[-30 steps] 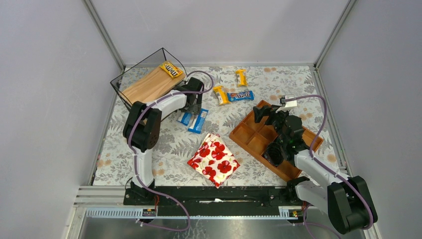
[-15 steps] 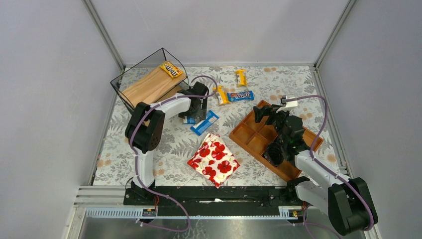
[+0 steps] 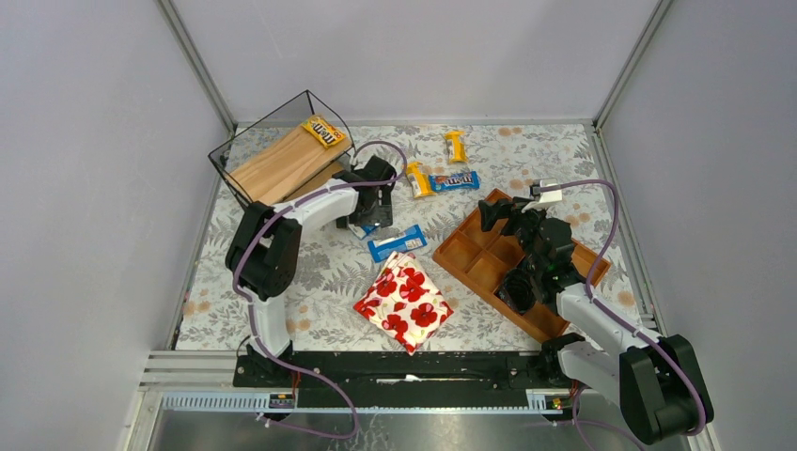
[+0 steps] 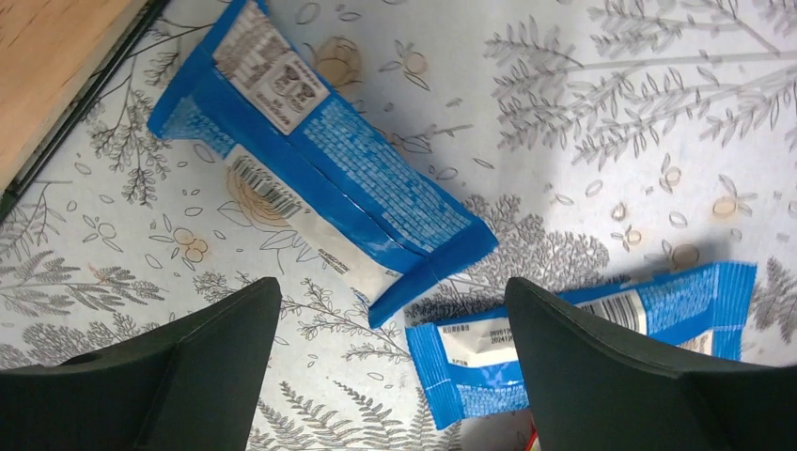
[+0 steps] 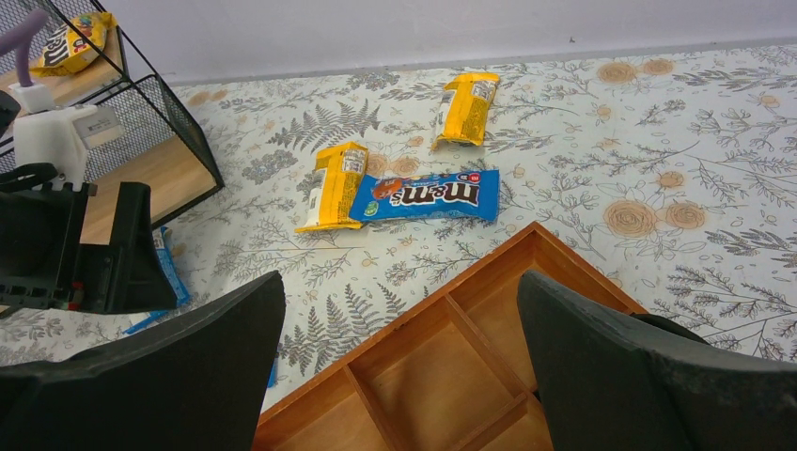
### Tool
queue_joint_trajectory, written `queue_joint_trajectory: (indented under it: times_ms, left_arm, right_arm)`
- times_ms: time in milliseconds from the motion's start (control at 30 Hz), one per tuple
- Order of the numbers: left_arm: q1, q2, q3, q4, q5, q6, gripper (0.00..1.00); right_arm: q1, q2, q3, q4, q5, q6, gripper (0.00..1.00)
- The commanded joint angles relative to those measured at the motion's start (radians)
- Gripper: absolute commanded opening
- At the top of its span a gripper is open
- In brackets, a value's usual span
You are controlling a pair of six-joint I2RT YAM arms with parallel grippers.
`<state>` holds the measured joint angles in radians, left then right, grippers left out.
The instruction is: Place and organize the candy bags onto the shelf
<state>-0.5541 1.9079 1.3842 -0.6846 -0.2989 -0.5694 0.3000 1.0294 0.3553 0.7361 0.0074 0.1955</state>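
Left fingers [image 4: 188, 366] are hanging wide and empty over two blue candy bags [image 4: 329, 188] lying just beside the shelf [image 3: 273, 167], and closing here is risking pinching both at once or skidding one away across the bench [image 4: 611, 113].

The candy bags [image 4: 320, 160] are thin glossy plastic film, crimped at the sealed ends. The shelf [image 3: 282, 160] is thin black wire with pale, matt, grained wooden boards. The tray [image 5: 451, 366] is smooth reddish-brown wood. A matt floral print covers the surface [image 3: 320, 272]. The left tool [image 4: 390, 296] and the right tool [image 5: 399, 282] have matt black plastic fingers.
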Motion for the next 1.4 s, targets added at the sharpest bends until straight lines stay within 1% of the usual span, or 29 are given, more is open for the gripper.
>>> queue_joint_trajectory:
  times_ms: [0, 167, 233, 333, 467, 533, 600, 667, 700, 800, 933, 967, 1000, 1033, 1133, 1233, 1300, 1367]
  left_arm:
    - [0.024, -0.042, 0.001, 0.004, -0.056, -0.139, 0.93]
    - [0.028, -0.029, -0.012, 0.024, -0.032, -0.345, 0.91]
    - [0.024, -0.036, -0.014, 0.025, -0.033, -0.371, 0.91]
    - [0.003, -0.096, -0.016, 0.026, -0.091, -0.328, 0.92]
    - [-0.001, -0.257, -0.053, 0.034, -0.135, -0.234, 0.96]
    - [-0.001, -0.366, -0.076, 0.06, -0.134, -0.163, 0.98]
    - [-0.001, -0.473, -0.099, 0.099, -0.116, -0.08, 0.99]
    - [-0.001, -0.575, -0.116, 0.148, -0.088, -0.009, 0.99]
    - [-0.003, -0.621, -0.122, 0.177, -0.069, 0.024, 0.99]
    - [-0.004, -0.723, -0.117, 0.248, -0.014, 0.084, 0.99]
    - [-0.004, -0.784, -0.085, 0.324, 0.044, 0.107, 0.99]
    - [-0.004, -0.792, -0.078, 0.342, 0.06, 0.105, 0.99]
    - [-0.004, -0.797, -0.075, 0.359, 0.085, 0.104, 0.99]
    - [-0.004, -0.798, -0.074, 0.377, 0.108, 0.104, 0.99]
    - [-0.007, -0.796, -0.055, 0.392, 0.153, 0.112, 0.99]
    - [-0.015, -0.808, -0.058, 0.393, 0.167, 0.13, 0.99]
    - [-0.021, -0.833, -0.081, 0.404, 0.175, 0.155, 0.99]
    - [-0.03, -0.868, -0.118, 0.417, 0.163, 0.173, 0.99]
  right_arm:
    - [-0.004, -0.012, 0.005, 0.058, 0.005, -0.002, 1.0]
    - [-0.004, -0.012, 0.005, 0.058, 0.002, -0.001, 1.0]
    - [-0.004, -0.013, 0.01, 0.052, 0.0, -0.005, 1.0]
    - [-0.004, 0.005, 0.031, 0.034, -0.006, 0.004, 1.0]
    - [-0.002, 0.085, 0.099, 0.027, -0.156, 0.086, 1.0]
    - [0.017, 0.148, 0.137, 0.025, -0.191, 0.146, 1.0]
    - [0.087, 0.215, 0.2, -0.036, -0.172, 0.169, 1.0]
    - [0.154, 0.282, 0.29, -0.134, -0.141, 0.199, 1.0]
    - [0.178, 0.315, 0.324, -0.156, -0.138, 0.235, 1.0]
    - [0.238, 0.427, 0.416, -0.178, -0.176, 0.419, 1.0]
    - [0.325, 0.642, 0.518, -0.126, -0.198, 0.726, 0.98]
    - [0.341, 0.703, 0.537, -0.096, -0.207, 0.797, 0.95]
    - [0.356, 0.758, 0.56, -0.054, -0.226, 0.858, 0.91]
    - [0.368, 0.814, 0.591, -0.033, -0.245, 0.899, 0.88]
    - [0.412, 0.919, 0.67, -0.026, -0.223, 0.968, 0.88]
    - [0.443, 0.977, 0.736, -0.062, -0.185, 0.985, 0.84]
    - [0.455, 0.997, 0.76, -0.104, -0.132, 0.988, 0.79]
    - [0.456, 1.022, 0.778, -0.138, -0.115, 1.01, 0.72]
